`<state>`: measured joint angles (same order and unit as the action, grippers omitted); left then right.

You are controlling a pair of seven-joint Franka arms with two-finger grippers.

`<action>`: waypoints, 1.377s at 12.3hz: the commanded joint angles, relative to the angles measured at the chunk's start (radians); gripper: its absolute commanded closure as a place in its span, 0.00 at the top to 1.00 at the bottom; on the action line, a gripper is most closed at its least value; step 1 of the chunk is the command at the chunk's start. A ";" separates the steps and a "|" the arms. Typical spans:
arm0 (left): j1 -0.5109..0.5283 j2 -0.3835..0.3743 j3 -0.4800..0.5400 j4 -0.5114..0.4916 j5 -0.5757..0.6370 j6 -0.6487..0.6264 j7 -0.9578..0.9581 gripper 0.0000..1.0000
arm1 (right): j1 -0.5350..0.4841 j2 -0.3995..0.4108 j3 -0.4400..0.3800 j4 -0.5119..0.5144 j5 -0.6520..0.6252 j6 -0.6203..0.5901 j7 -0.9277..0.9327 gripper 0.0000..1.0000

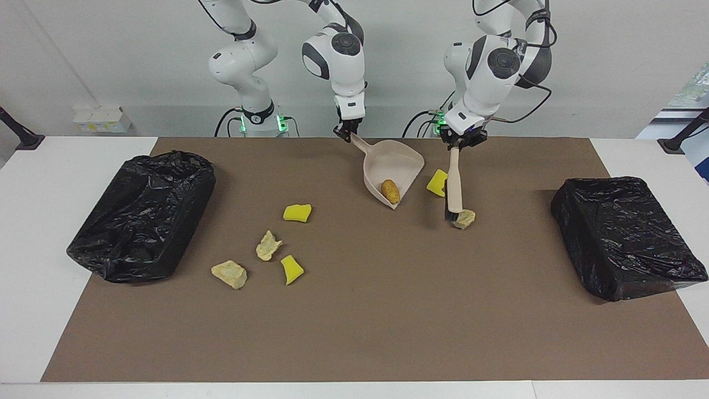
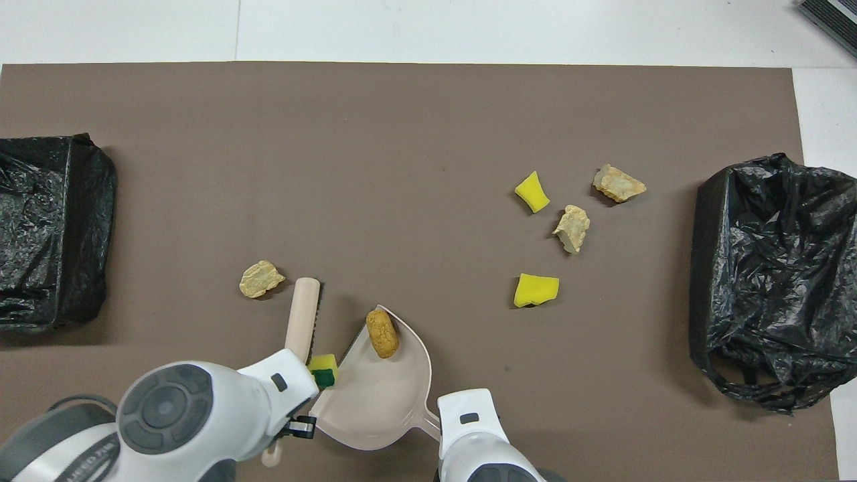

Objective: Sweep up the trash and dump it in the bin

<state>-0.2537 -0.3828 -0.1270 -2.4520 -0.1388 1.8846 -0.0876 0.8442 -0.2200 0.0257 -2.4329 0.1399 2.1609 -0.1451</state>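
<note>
Facing view: right gripper (image 1: 344,132) clamped tight on the handle of the beige dustpan (image 1: 394,166), pan tilted with its open lip on the brown mat (image 1: 388,332). Orange-brown lump (image 1: 391,191) inside the dustpan, near the lip. Left gripper (image 1: 460,139) closed around the handle of the beige hand brush (image 1: 454,183), beside the dustpan toward the left arm's end of the table; bristle end held above the mat, clear of a pale crumbly chunk (image 1: 465,219). Green-backed yellow sponge piece (image 1: 437,182) on the mat between dustpan and brush, outside the pan. Remaining trash scattered from the dustpan toward the right arm's end of the table, all farther from the robots than the pan: yellow sponge piece (image 1: 297,213) nearest the pan, then pale chunk (image 1: 268,245), yellow sponge wedge (image 1: 292,269), and pale chunk (image 1: 229,274) farthest off. Black-bagged bins at either end of the table, well apart from the dustpan: one (image 1: 143,216) at the right arm's end, the other (image 1: 626,235) at the left arm's end.
</note>
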 commanded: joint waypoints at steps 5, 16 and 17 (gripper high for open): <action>0.209 0.196 -0.013 0.156 0.151 0.037 0.281 0.00 | -0.005 0.014 0.000 0.035 0.020 0.014 -0.027 0.00; 0.200 0.056 -0.019 -0.082 0.234 -0.056 0.369 0.00 | 0.019 0.077 0.002 0.068 0.021 0.065 0.025 0.00; 0.174 0.045 -0.020 -0.096 0.228 -0.061 0.320 0.00 | 0.019 0.077 0.002 0.068 0.021 0.063 0.027 0.00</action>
<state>-0.0220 -0.2644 -0.1481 -2.4861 0.0793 1.8466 0.3118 0.8636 -0.1472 0.0271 -2.3770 0.1414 2.2101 -0.1277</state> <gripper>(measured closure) 0.722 0.674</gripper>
